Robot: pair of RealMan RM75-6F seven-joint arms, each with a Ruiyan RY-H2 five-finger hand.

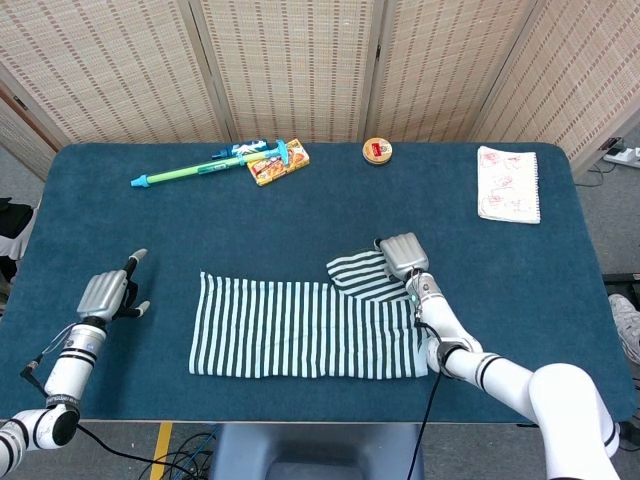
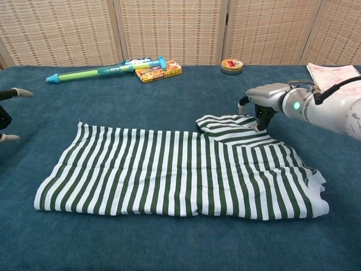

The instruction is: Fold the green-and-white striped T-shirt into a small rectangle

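The green-and-white striped T-shirt point(image 1: 300, 328) point(image 2: 169, 175) lies flat on the blue table as a long band. One sleeve point(image 1: 358, 276) point(image 2: 225, 125) juts out at its far right. My right hand point(image 1: 402, 253) point(image 2: 264, 101) is down at that sleeve, its fingertips point(image 2: 259, 123) touching the sleeve's right edge and the thumb held apart. No cloth is lifted. My left hand point(image 1: 105, 292) hovers left of the shirt with its fingers spread and holds nothing. The chest view shows only its fingertips point(image 2: 21, 92) at the left border.
At the back of the table lie a green-and-blue toy water gun point(image 1: 200, 168) point(image 2: 101, 70), a snack box point(image 1: 278, 163) point(image 2: 158, 71) and a round tin point(image 1: 377, 150) point(image 2: 231, 65). A notebook point(image 1: 508, 183) point(image 2: 333, 72) lies at the back right. Woven screens stand behind.
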